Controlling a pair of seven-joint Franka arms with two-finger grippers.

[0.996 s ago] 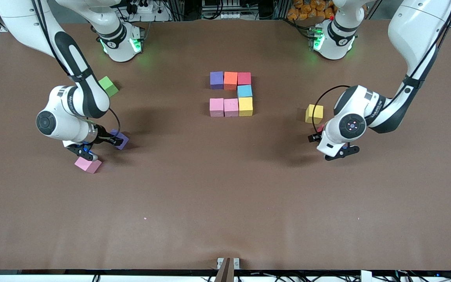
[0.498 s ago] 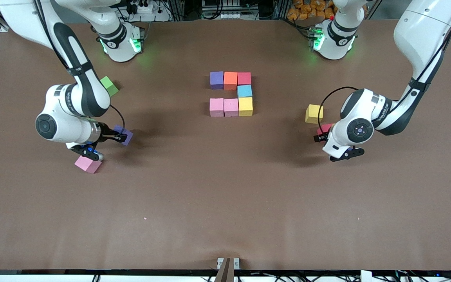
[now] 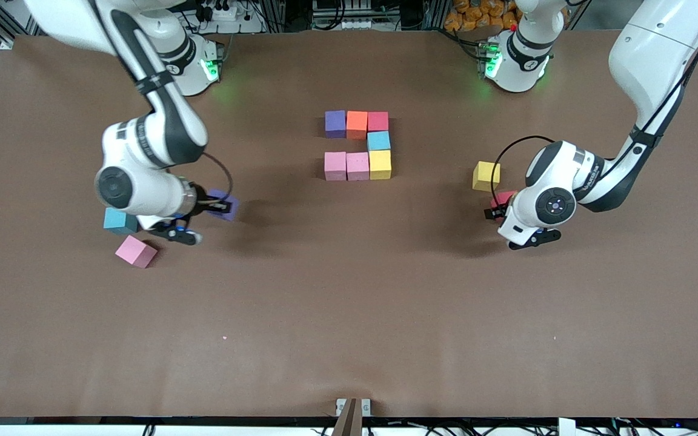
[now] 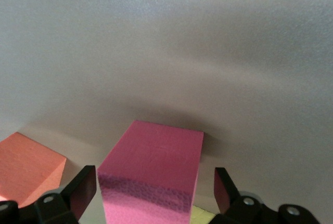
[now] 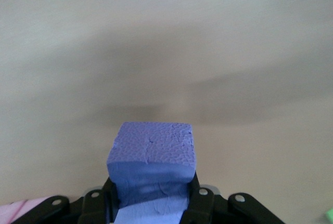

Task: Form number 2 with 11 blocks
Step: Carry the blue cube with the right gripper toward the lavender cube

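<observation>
Now: right gripper (image 3: 203, 209) clamped on purple cube (image 3: 223, 204), lifted clear over bare table (image 3: 349, 315) toward right arm's end; squeezed between fingers (image 5: 200, 203) in right wrist view. Left on table near it: pink cube (image 3: 136, 251), blue cube (image 3: 120, 221) just beside and farther from camera. Left gripper (image 3: 500, 209) fully open, low over red cube (image 3: 502, 198), fingers (image 4: 78, 190) flanking it, not touching. Yellow cube (image 3: 485, 175) just beside red, farther from camera. Partial 2 (image 3: 358, 145) mid-table: top row purple, orange, red; light blue under red; next row pink, pink, yellow. Seven cubes placed.
</observation>
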